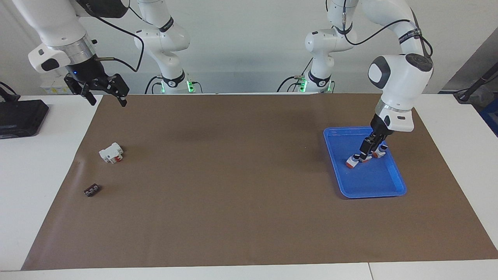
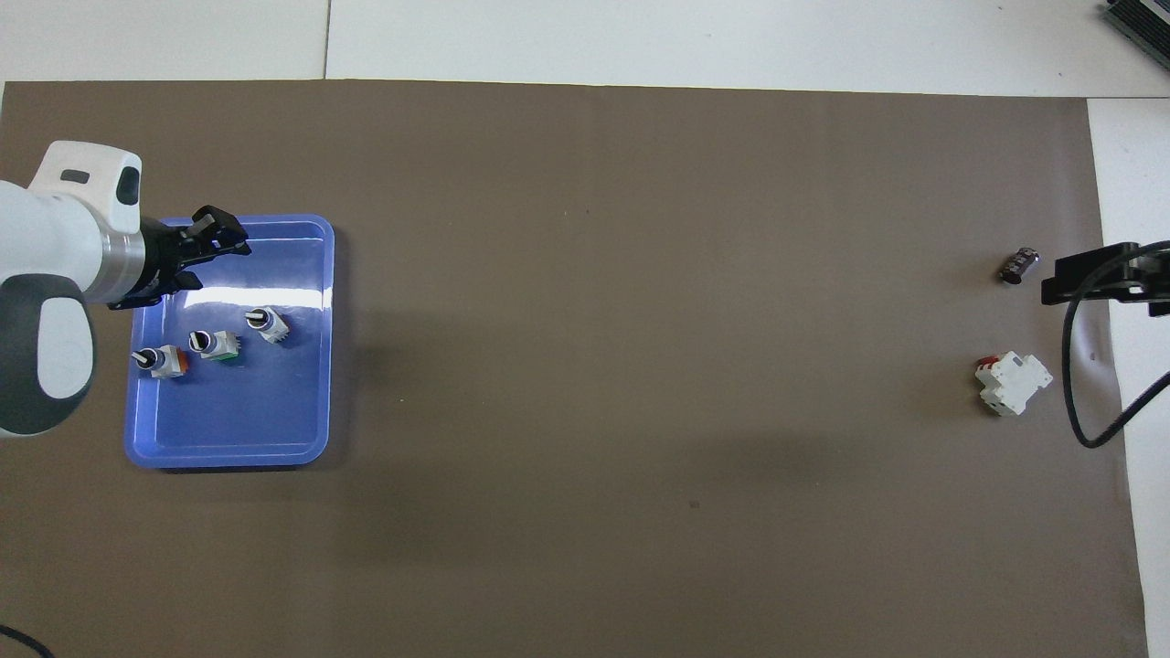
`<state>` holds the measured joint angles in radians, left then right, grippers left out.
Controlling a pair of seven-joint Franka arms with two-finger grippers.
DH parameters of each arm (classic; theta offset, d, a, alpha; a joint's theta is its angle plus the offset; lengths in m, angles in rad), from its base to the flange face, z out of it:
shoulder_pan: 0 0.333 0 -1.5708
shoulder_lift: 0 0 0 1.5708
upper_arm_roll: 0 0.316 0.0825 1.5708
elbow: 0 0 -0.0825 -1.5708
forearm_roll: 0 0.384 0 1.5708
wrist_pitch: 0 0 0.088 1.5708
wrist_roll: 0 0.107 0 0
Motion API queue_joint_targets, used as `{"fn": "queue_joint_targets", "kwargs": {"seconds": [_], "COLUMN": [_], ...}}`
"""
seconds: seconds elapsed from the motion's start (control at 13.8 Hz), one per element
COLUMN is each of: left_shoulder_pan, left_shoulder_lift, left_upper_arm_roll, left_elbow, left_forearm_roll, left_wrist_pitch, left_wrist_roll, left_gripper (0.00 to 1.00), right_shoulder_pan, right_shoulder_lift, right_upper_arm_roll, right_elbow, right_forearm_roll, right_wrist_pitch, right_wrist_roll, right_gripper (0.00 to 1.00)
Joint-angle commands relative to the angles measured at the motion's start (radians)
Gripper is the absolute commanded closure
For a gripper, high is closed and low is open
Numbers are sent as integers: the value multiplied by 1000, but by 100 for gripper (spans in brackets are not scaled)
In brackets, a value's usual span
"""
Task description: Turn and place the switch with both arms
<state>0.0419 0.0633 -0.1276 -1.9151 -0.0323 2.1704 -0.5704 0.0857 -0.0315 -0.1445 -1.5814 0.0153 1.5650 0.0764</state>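
Note:
Three small switches lie in a blue tray [image 2: 238, 420] toward the left arm's end of the table. The switch [image 2: 164, 360] with a white body, orange-red base and black knob is the one nearest the robots; in the facing view it shows beside the fingers [image 1: 379, 152]. A green-based one [image 2: 218, 345] and a white one [image 2: 268, 325] lie beside it. My left gripper [image 1: 367, 152] hangs over the tray [image 1: 373, 193], open, holding nothing; it also shows in the overhead view [image 2: 222, 236]. My right gripper [image 1: 107, 99] waits raised and open over the mat's edge.
A larger white block with a red part [image 1: 111, 152] and a tiny dark piece [image 1: 92, 190] lie on the brown mat toward the right arm's end. A black box [image 1: 19, 116] sits on the white table beside the mat.

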Motion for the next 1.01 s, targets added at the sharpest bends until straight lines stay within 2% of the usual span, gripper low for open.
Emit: {"fn": "queue_joint_targets", "kwargs": {"seconds": [0.0, 0.22, 0.43, 0.65, 0.8, 0.87, 0.94], "left_shoulder_pan": [-75, -102, -99, -91, -82, -79, -74], "left_shoulder_lift": [96, 104, 92, 93, 69, 23, -6], "left_upper_arm_roll": [9, 9, 9, 22, 31, 25, 26], "left_elbow": [227, 349, 412, 513, 515, 498, 448], "left_forearm_roll": [58, 61, 58, 60, 72, 89, 88], "left_wrist_pitch": [-179, -315, -423, -610, -705, -699, -696], "left_wrist_roll": [21, 180, 323, 427, 475, 492, 497], "left_gripper": [29, 30, 30, 34, 34, 34, 26], "right_shoulder_pan": [-18, -28, -20, 23, 25, 26, 26], "right_shoulder_lift": [-4, -4, -5, -5, -5, -5, -5], "right_upper_arm_roll": [-1, 0, 2, 2, -1, 0, 0], "right_elbow": [-3, 0, 0, 6, 8, 8, 6], "right_forearm_roll": [41, 49, 37, -37, -40, -41, -35], "right_wrist_pitch": [-29, -48, -57, -60, -60, -60, -60], "right_wrist_roll": [29, 31, 29, 26, 25, 25, 25], "right_gripper": [0, 0, 0, 0, 0, 0, 0]}}
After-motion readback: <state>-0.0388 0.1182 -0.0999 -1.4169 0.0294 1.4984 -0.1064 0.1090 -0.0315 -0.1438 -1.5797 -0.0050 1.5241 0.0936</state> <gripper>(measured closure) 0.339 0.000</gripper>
